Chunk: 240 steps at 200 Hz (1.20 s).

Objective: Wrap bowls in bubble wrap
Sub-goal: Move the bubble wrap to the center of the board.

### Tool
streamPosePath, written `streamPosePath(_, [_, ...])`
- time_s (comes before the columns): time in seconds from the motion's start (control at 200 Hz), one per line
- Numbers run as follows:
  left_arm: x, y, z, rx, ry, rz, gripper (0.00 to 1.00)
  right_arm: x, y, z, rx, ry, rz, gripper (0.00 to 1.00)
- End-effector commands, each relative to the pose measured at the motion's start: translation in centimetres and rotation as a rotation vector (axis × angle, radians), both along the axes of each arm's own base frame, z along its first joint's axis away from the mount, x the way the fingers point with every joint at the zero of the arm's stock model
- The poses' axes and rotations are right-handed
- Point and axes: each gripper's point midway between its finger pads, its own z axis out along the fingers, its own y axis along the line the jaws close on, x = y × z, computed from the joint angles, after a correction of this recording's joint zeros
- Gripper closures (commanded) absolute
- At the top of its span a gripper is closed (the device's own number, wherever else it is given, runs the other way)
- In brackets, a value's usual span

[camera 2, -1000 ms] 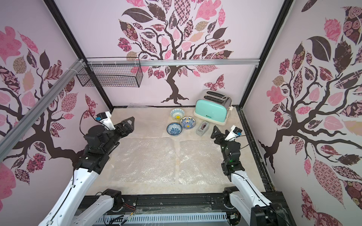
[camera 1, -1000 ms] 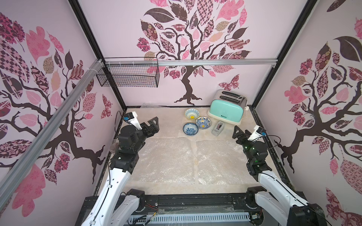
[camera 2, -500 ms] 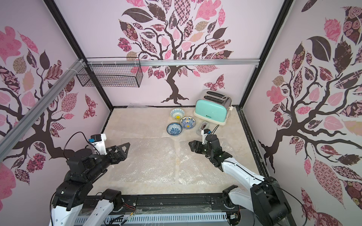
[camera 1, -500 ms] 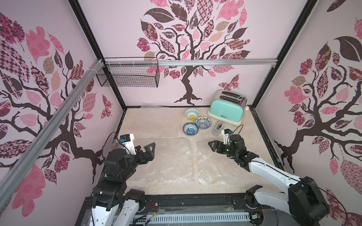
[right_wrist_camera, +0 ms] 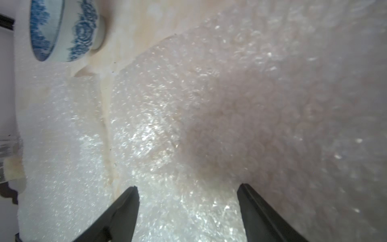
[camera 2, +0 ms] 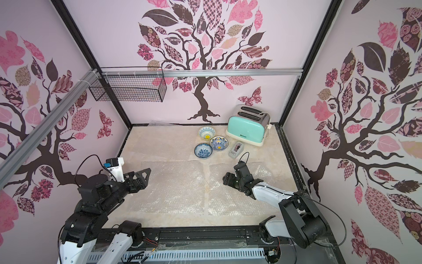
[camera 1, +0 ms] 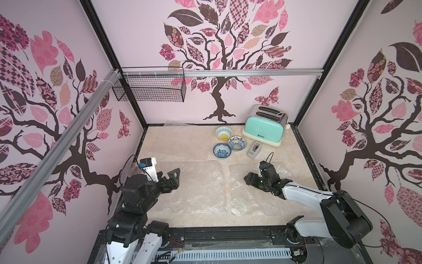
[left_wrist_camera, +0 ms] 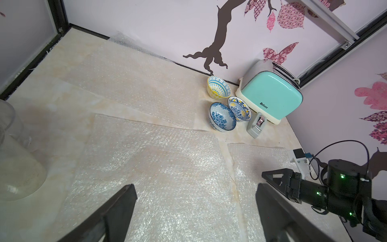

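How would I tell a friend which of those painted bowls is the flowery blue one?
Find the mint-green toaster at the back wall. Three bowls sit just beside it; the blue floral bowl is the one farthest from the wall. Only it lacks a yellow centre.

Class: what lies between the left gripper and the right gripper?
A flat bubble wrap sheet, a narrow bare strip of tabletop, then a second bubble wrap sheet; both top views show this.

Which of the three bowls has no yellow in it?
The blue floral bowl, nearest the bubble wrap; the rearmost bowl and the bowl by the tape dispenser have yellow centres.
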Motion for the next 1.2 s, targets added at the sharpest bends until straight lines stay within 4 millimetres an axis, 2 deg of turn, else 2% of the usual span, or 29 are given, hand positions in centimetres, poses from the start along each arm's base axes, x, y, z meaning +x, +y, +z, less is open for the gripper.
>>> streamPosePath(0.0, [-0.2,0.4,0.1,0.025,-0.015,0.009,0.05,-0.4,-3.3,-1.7,-0.131,0.090,-0.123,0.19])
streamPosePath(0.115, [-0.3,0.5,0.1,0.025,-0.019,0.012,0.05,-0.7,-5.9,-2.3,-0.148,0.129,-0.215,0.20])
streamPosePath(0.34, [-0.5,0.5,0.2,0.022,-0.029,0.014,0.04,-0.1,-11.0,-0.7,-0.237,0.079,-0.340,0.20])
streamPosePath(0.43, [-0.5,0.5,0.2,0.020,-0.032,0.011,0.05,0.5,-12.0,0.1,-0.226,0.059,-0.380,0.20])
streamPosePath(0.535, [-0.5,0.5,0.1,0.020,-0.030,0.012,0.04,1.9,-11.5,2.2,-0.235,0.015,-0.339,0.22])
streamPosePath(0.645, [-0.5,0.5,0.1,0.020,-0.029,0.013,0.04,3.4,-8.8,5.9,-0.286,-0.107,-0.238,0.21])
streamPosePath(0.705, [-0.5,0.5,0.1,0.021,-0.030,0.013,0.04,3.6,-7.1,6.7,-0.295,-0.119,-0.175,0.20])
streamPosePath(0.77, [-0.5,0.5,0.1,0.021,-0.031,0.015,0.04,3.4,-6.5,6.4,-0.265,-0.082,-0.164,0.19])
streamPosePath(0.82, [-0.5,0.5,0.1,0.021,-0.030,0.015,0.04,3.1,-6.8,6.0,-0.270,-0.072,-0.184,0.19])
streamPosePath(0.995, [-0.5,0.5,0.0,0.020,-0.028,0.015,0.04,2.0,-10.2,4.6,-0.375,-0.068,-0.324,0.19])
streamPosePath(1.05, [-0.5,0.5,0.1,0.020,-0.030,0.013,0.04,1.6,-11.9,4.1,-0.412,-0.053,-0.393,0.19])
streamPosePath(1.196, [-0.5,0.5,0.0,0.020,-0.030,0.012,0.05,0.3,-15.6,1.7,-0.378,0.023,-0.543,0.19])
